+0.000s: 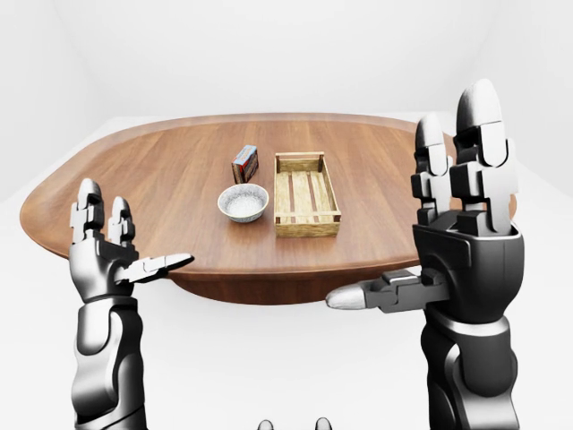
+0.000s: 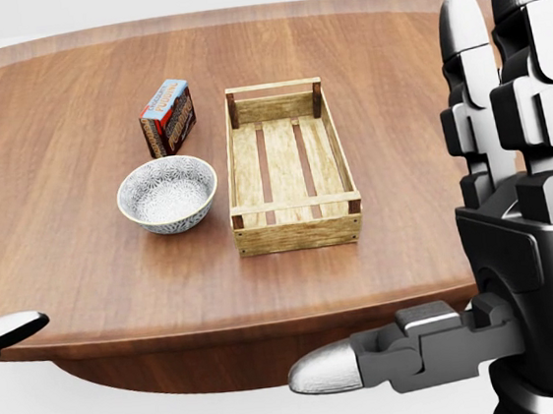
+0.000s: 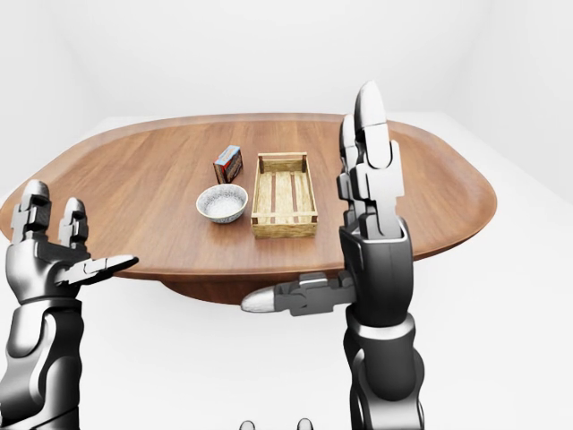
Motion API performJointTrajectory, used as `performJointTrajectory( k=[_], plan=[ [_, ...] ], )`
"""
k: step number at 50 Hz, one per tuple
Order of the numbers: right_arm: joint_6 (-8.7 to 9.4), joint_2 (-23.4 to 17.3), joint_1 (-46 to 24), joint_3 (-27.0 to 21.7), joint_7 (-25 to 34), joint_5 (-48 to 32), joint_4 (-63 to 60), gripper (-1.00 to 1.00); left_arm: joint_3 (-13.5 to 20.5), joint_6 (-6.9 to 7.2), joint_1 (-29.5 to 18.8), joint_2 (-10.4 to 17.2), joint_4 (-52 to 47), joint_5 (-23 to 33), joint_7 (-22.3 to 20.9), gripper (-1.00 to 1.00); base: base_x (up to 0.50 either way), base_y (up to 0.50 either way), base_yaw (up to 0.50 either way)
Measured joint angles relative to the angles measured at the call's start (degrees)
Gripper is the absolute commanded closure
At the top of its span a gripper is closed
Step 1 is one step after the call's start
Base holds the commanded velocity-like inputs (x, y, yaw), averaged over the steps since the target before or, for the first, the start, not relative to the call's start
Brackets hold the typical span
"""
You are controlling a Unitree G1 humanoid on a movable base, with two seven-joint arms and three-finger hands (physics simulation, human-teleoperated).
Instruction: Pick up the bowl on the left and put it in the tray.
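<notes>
A small patterned white bowl (image 2: pixel 167 194) sits upright on the round wooden table (image 2: pixel 52 142), just left of a slatted wooden tray (image 2: pixel 289 166) that holds nothing. My left hand (image 1: pixel 112 246) is raised at the lower left of the left-eye view, below the table's near edge, fingers spread open and holding nothing. My right hand (image 1: pixel 448 215) stands upright at the right, open, thumb pointing left, also short of the table. Both hands are well apart from the bowl.
A small red and blue box (image 2: pixel 168 116) stands just above the bowl in the head view, close to the tray's upper left corner. The table's near rim (image 2: pixel 220 331) runs across the lower part of the head view. White floor and walls surround the table.
</notes>
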Motion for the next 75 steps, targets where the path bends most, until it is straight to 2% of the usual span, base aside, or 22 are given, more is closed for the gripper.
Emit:
performJointTrajectory(
  k=[36,43,75],
  plan=[
    [0.00,0.43,-0.88,0.04,2.25,-3.13,0.74,-1.00,2.46,0.00,0.31,0.91,-2.58,-2.83,0.68,-1.00,0.00,0.46,0.00],
    [0.00,0.96,-1.09,-0.77,1.59,-1.60,1.17,-1.00,2.71,0.00,0.35,1.22,-2.63,-2.98,0.71,-1.00,0.00,0.00,0.00],
    [0.00,0.18,-0.13,-2.80,-0.30,1.38,1.41,-1.00,2.44,0.00,0.42,0.82,-2.75,-2.99,0.53,-1.00,0.49,-0.01,0.00]
  ],
)
